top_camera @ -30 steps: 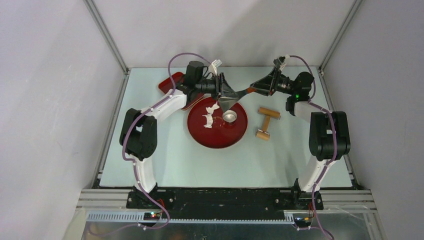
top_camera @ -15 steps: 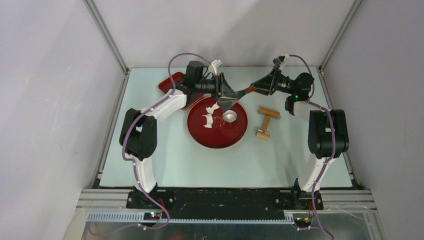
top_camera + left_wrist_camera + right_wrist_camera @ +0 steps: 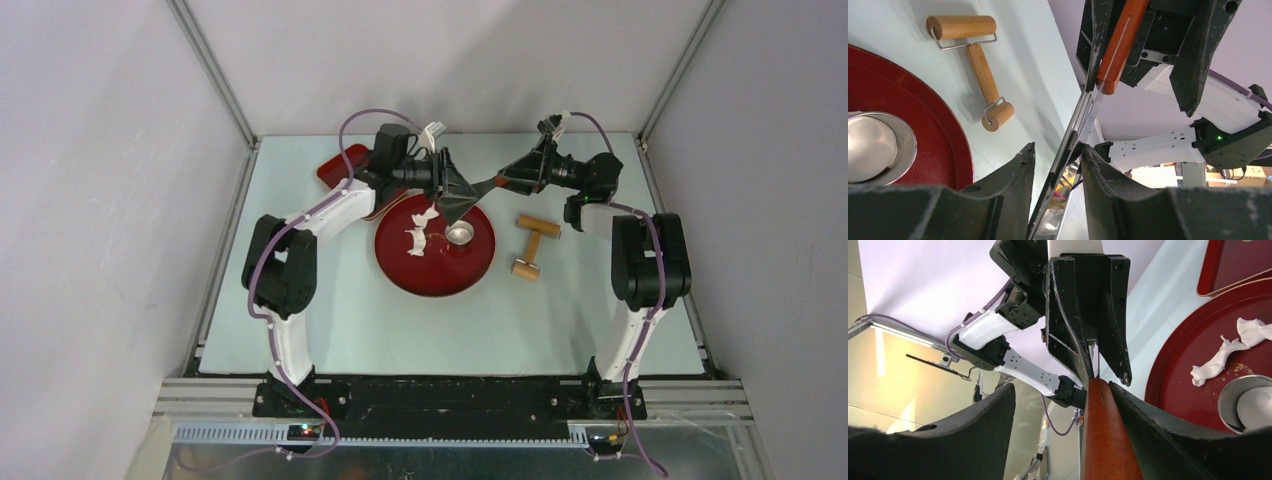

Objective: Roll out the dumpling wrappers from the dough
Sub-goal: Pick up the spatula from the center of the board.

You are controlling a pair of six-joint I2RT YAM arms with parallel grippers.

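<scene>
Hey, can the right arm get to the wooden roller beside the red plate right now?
Probably yes. The right gripper has its jaws open around the handle of the scraper, which the left gripper holds by the blade, so it looks free to back off. The roller lies uncovered close by.

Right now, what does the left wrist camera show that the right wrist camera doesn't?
Only the left wrist view shows the roller lying on the table beside the plate, and the right arm. Only the right wrist view shows the dough scraps on the plate, the tray beyond it, and the left arm. Both show the plate, the cup and the scraper, its blade between the fingers of the left tool, its handle in the right tool, with a gap on one side.
</scene>
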